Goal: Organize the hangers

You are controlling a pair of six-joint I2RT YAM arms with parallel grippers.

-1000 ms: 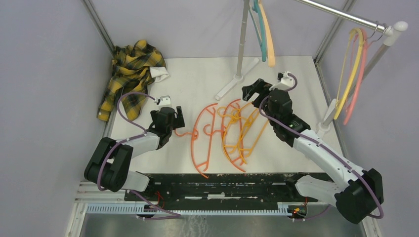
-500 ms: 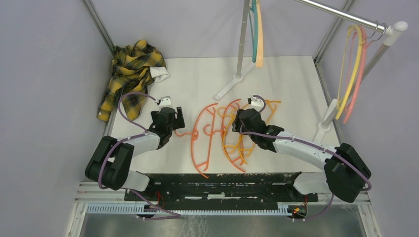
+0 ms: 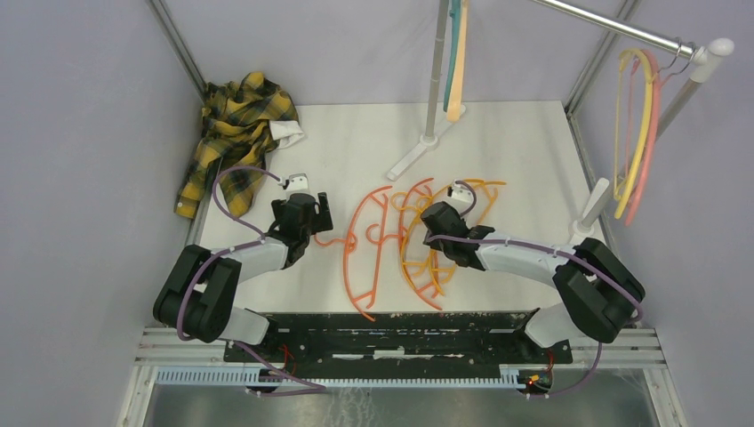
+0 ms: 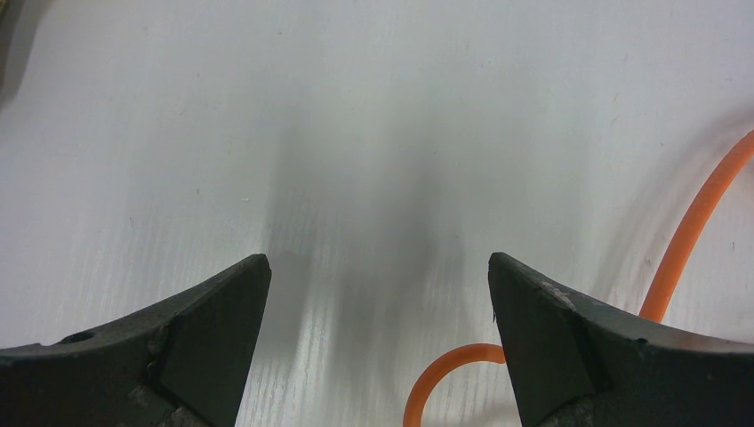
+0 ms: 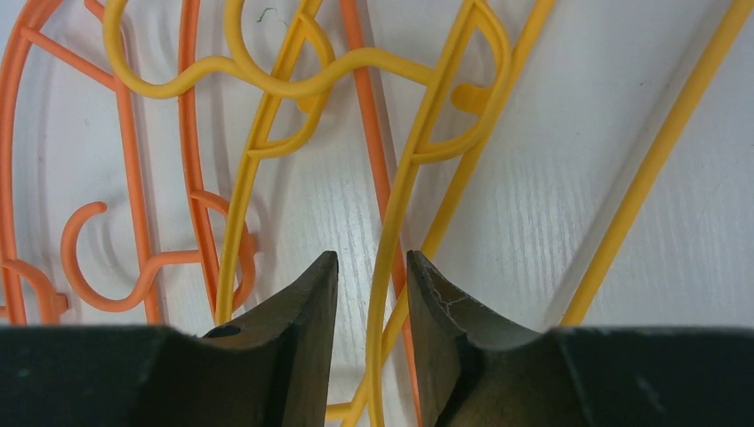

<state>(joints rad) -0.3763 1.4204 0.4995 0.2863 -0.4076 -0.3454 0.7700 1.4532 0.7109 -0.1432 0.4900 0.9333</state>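
Observation:
Several hangers lie in the middle of the table: an orange one [image 3: 364,258] on the left and a tangled yellow and orange pile [image 3: 442,267] beside it. My right gripper [image 3: 429,233] is down on that pile. In the right wrist view its jaws [image 5: 372,256] stand narrowly open astride a thin yellow hanger bar [image 5: 391,213], with a small gap on each side. My left gripper [image 3: 316,206] rests open on the table. The orange hanger's hook [image 4: 445,365] curls just inside its right finger [image 4: 551,338]. More hangers hang on the rail: teal and peach [image 3: 455,53], yellow and pink [image 3: 636,124].
A yellow-black plaid shirt [image 3: 236,133] lies bunched in the far left corner. The silver rail [image 3: 613,27] runs overhead on two poles, with feet at the back centre [image 3: 418,156] and the right edge [image 3: 587,222]. Frame posts stand at the table's corners.
My right arm has swung down and toward me from near the rear pole onto the yellow hangers, and its jaws have narrowed. The hanging hangers have swung slightly. The left arm has not moved.

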